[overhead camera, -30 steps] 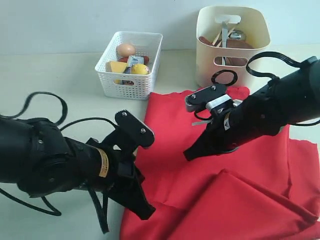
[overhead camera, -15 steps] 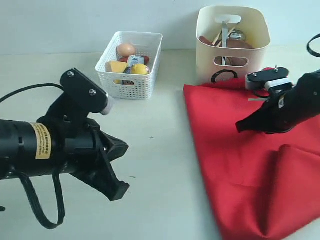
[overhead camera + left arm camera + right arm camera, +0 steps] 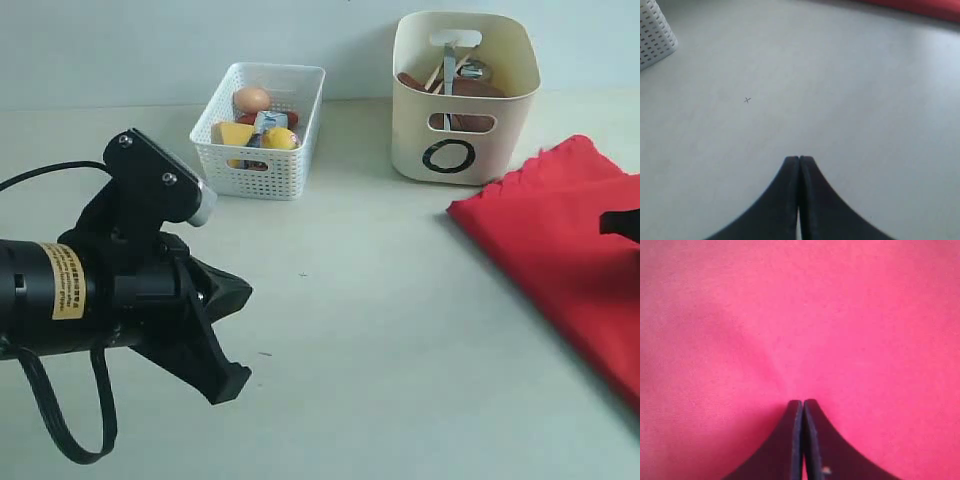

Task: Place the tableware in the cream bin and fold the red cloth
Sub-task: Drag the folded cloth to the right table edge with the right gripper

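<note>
The red cloth [image 3: 560, 255] lies on the right of the table, running out of the exterior view; a strip of it [image 3: 920, 6] shows in the left wrist view. It fills the right wrist view [image 3: 800, 315]. My right gripper [image 3: 803, 402] is shut just above the cloth, with no fold visible between its tips. Only its dark tip [image 3: 614, 224] shows at the exterior view's right edge. The cream bin [image 3: 510, 120] stands at the back with tableware [image 3: 452, 68] sticking up inside. My left gripper [image 3: 228, 386] [image 3: 799, 159] is shut and empty over bare table.
A white perforated basket [image 3: 250, 165] [image 3: 652, 35] with egg, cheese and other food stands at the back left of the bin. The left arm's bulky black body [image 3: 100, 290] fills the front left. Bare table [image 3: 380, 300] lies between the arm and the cloth.
The red cloth has slid far to the right along with the right arm, which has nearly left the view. The left arm rose, then barely moved.
</note>
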You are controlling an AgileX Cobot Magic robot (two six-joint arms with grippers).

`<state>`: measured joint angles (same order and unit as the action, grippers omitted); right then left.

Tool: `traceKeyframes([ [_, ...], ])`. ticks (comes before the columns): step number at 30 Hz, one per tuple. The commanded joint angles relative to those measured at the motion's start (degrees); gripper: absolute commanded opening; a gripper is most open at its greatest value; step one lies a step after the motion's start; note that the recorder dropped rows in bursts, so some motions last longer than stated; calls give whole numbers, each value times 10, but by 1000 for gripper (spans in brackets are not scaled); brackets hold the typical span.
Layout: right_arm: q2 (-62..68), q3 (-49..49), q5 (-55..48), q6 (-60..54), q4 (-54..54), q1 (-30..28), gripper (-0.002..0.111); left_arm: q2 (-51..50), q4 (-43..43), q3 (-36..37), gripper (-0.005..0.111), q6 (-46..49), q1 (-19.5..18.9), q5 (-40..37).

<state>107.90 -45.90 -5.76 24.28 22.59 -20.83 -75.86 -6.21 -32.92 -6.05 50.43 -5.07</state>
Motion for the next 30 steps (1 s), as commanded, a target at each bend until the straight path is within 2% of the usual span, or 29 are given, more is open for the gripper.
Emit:
traceKeyframes([
  [1, -61, 9, 11, 13, -54, -25, 0, 4, 0, 2, 1, -3, -1, -3],
  [6, -150, 9, 41, -9, -61, 53, 0, 4, 0, 2, 1, -3, -1, -3],
  [9, -151, 9, 37, -50, -60, 110, 0, 4, 1, 2, 1, -3, -1, -4],
  [13, -112, 10, -3, -83, -60, 135, 0, 4, 2, 2, 1, -3, -1, -8],
  [22, 29, 10, -8, -83, -46, 82, 0, 4, 2, 2, 1, -3, -1, -8],
  [30, 80, 10, 85, -72, -48, -45, 0, 4, 2, 2, 1, -3, -1, -10],
])
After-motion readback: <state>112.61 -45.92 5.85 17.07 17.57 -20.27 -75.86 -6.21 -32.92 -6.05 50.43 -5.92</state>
